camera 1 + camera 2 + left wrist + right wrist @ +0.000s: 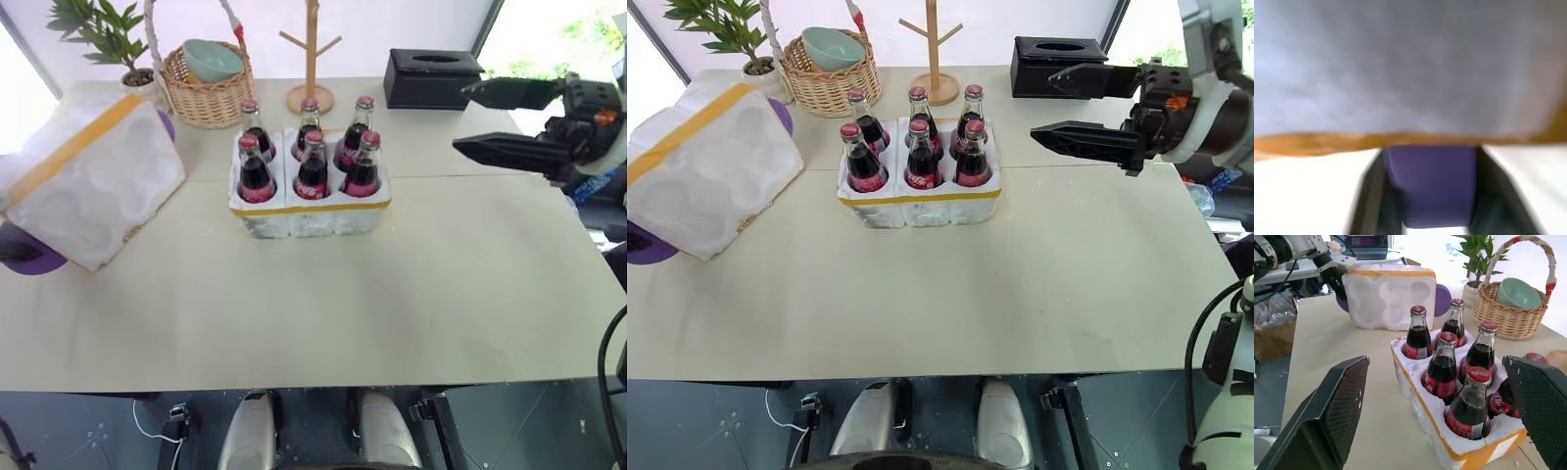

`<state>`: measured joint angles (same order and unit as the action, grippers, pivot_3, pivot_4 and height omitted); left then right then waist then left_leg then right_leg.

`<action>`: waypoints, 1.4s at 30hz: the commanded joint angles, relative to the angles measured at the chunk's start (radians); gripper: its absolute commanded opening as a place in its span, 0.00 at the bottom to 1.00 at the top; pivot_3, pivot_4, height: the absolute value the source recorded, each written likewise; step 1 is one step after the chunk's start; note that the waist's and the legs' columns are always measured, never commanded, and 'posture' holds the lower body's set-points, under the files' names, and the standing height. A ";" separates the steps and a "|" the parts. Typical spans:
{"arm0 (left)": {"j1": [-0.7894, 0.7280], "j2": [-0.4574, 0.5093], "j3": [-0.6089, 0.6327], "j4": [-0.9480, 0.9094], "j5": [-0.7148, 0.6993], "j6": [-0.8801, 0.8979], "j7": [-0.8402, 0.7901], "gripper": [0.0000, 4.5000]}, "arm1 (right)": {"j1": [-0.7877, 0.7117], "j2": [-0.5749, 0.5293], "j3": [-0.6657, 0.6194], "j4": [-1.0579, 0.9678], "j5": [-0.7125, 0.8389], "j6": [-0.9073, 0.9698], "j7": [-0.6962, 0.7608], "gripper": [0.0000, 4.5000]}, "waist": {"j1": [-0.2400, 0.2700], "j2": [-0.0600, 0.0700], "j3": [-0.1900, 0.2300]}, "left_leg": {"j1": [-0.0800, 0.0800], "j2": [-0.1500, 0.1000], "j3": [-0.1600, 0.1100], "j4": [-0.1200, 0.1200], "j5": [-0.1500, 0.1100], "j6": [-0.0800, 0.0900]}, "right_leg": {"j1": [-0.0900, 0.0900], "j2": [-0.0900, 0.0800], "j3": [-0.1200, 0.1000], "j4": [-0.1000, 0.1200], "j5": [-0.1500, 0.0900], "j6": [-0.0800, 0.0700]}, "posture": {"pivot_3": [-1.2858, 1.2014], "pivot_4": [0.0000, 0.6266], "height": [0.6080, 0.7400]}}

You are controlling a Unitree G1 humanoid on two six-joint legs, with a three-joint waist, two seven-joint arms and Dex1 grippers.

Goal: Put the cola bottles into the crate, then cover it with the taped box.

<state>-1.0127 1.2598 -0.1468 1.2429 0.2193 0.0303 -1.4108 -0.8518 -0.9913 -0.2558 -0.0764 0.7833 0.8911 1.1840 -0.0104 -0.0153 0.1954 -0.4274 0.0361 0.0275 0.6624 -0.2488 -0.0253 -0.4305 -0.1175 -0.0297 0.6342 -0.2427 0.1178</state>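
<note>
The left gripper (1334,276) was clamped on the tipped taped box (90,176), the filled crate (310,211) to its right, nearer the right gripper (1058,103), which gaped empty.

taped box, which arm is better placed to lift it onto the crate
Left: its end effector is at the taped box. The right end effector hangs open beyond the crate, which holds six cola bottles.

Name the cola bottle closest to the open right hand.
The back-row bottle at the crate's right end, nearest the black tissue box; the right hand hovers off that side.
</note>
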 commanded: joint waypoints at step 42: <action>-0.029 -0.475 0.036 -0.952 0.301 -0.112 0.887 0.09 | 0.448 -0.075 -0.279 -0.190 0.152 0.034 -0.148 1.00 | 0.070 -0.005 0.000 | 0.000 -0.002 -0.002 0.007 0.000 0.000 | 0.006 -0.001 0.000 -0.002 0.003 0.005 | 0.52 0.24 0.97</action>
<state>-0.9779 0.7776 -0.1513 0.3160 0.5398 -0.0870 -0.5529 -0.3994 -1.0670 -0.5153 -0.2445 0.9197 0.9462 1.0406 0.0593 -0.0201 0.1953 -0.4272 0.0340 0.0254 0.6692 -0.2486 -0.0254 -0.4242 -0.1184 -0.0293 0.6325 -0.2395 0.1223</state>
